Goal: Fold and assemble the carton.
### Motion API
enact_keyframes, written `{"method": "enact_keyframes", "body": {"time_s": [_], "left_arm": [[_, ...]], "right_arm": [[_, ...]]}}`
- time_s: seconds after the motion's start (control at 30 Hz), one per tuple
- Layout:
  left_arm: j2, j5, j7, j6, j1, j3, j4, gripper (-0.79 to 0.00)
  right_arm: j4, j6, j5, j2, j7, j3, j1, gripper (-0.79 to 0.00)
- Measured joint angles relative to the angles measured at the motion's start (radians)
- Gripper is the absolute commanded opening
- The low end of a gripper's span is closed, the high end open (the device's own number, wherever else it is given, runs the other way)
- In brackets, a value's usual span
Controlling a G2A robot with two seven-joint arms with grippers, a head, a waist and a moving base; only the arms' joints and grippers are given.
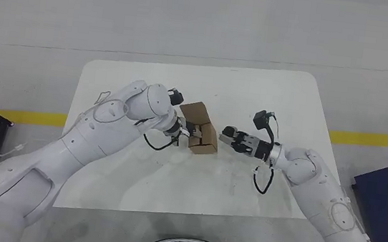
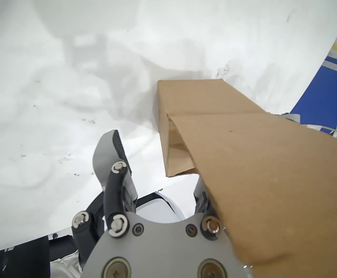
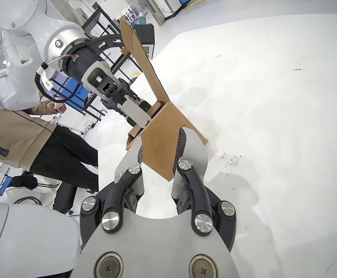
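Right wrist view: carton (image 3: pixel 161 118) corner lies within partly closed right claw (image 3: pixel 160 143); left claw (image 3: pixel 145 113) released.

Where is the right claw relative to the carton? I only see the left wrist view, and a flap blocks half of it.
Observer: The right claw is on the carton's side opposite the left claw, partly closed, a panel corner between its fingers.
Operator: Is that flap upright?
Observer: The flap rises well above the carton, leaning toward the left arm.
Operator: Is my left claw touching?
Observer: One grey finger sits at the carton's open rim.
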Motion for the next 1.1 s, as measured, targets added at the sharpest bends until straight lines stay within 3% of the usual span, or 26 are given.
{"method": "enact_keyframes", "body": {"time_s": [0.17, 0.37, 0.63, 0.77, 0.83, 0.87, 0.93, 0.97, 1.03, 1.1], "left_arm": [[-0.017, -0.020, -0.007, -0.007, -0.049, 0.050, 0.046, -0.431], [-0.027, -0.037, -0.012, -0.012, -0.089, 0.083, 0.073, -0.548], [-0.021, -0.031, -0.009, -0.009, -0.133, 0.117, 0.047, -0.662], [-0.009, -0.050, 0.001, 0.001, -0.155, 0.143, 0.031, -0.643], [-0.004, -0.062, 0.005, 0.005, -0.164, 0.154, 0.025, -0.588], [0.000, -0.069, 0.008, 0.008, -0.170, 0.160, 0.020, -0.505], [0.006, -0.081, 0.013, 0.013, -0.178, 0.169, 0.013, -0.422], [0.009, -0.088, 0.016, 0.016, -0.182, 0.175, 0.007, -0.425], [0.015, -0.097, 0.020, 0.020, -0.188, 0.183, -0.001, -0.477], [0.022, -0.106, 0.023, 0.023, -0.194, 0.193, -0.010, -0.600]], "right_arm": [[0.007, -0.002, 0.006, -0.001, -0.003, -0.002, 0.006, -0.471], [0.008, -0.001, 0.015, -0.002, -0.003, -0.008, 0.013, -0.465], [0.003, 0.003, 0.020, -0.004, 0.002, -0.018, 0.027, -0.462], [0.001, 0.007, 0.020, -0.007, 0.001, -0.026, 0.034, -0.465], [0.001, 0.007, 0.020, -0.008, 0.001, -0.030, 0.037, -0.465], [0.002, 0.008, 0.020, -0.009, 0.001, -0.032, 0.039, -0.462], [0.004, 0.009, 0.020, -0.009, 0.000, -0.035, 0.042, -0.465], [0.004, 0.010, 0.020, -0.010, -0.001, -0.037, 0.043, -0.462], [0.006, 0.010, 0.020, -0.011, -0.002, -0.041, 0.045, -0.462], [0.007, 0.009, 0.020, -0.012, -0.002, -0.044, 0.047, -0.462]]}}
